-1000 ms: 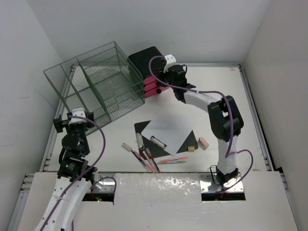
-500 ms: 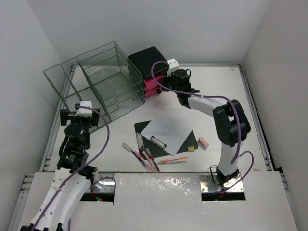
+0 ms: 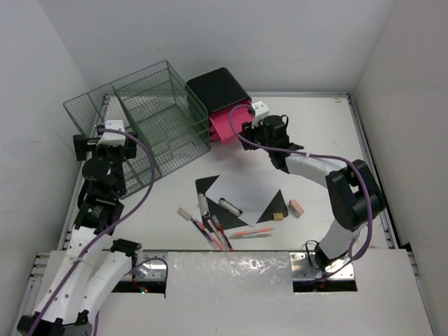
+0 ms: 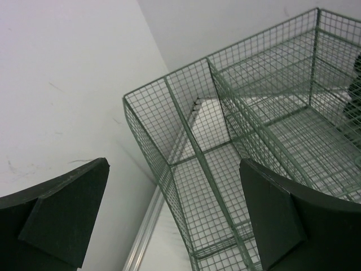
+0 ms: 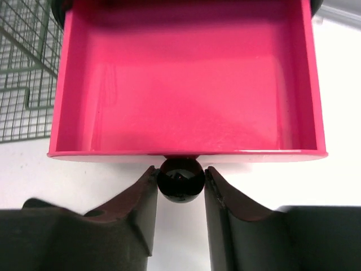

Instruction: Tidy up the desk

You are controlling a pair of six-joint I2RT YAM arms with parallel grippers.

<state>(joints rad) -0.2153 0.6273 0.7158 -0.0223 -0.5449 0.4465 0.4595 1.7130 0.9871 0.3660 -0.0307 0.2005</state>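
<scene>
**Top drawer out, knob pinched**

Differs from a second back in two places. Finds the left gripper [image 4: 175,217] farther up the left edge of the top view, moved from the near corner of the green wire rack [image 3: 140,112] to beside its left wall. Shows the pink drawer [image 5: 186,84], flush in the black box [image 3: 218,87] before, now slid out toward the right gripper [image 5: 180,170].

Reaches the right arm from its base at lower right, elbow bent right of centre, forearm running left and up to the drawer front. Pinches the round black knob [image 5: 180,182] between partly closed fingers [image 5: 141,197], one pad on each side. Holds the left arm upright at the left edge, jaws spread wide and gripping nothing, aimed at the rack.

Has the desk [image 3: 329,140] beneath everything, filling the middle of the top view. Carries near its lower edge a scatter of pens [image 3: 210,227], then a white sheet [image 3: 245,189] on a black clipboard [image 3: 206,185], with a small pink eraser [image 3: 295,206] to the right. Reveals glossy pink floor and walls inside the drawer. Shows white desk through the rack's mesh compartments.
</scene>
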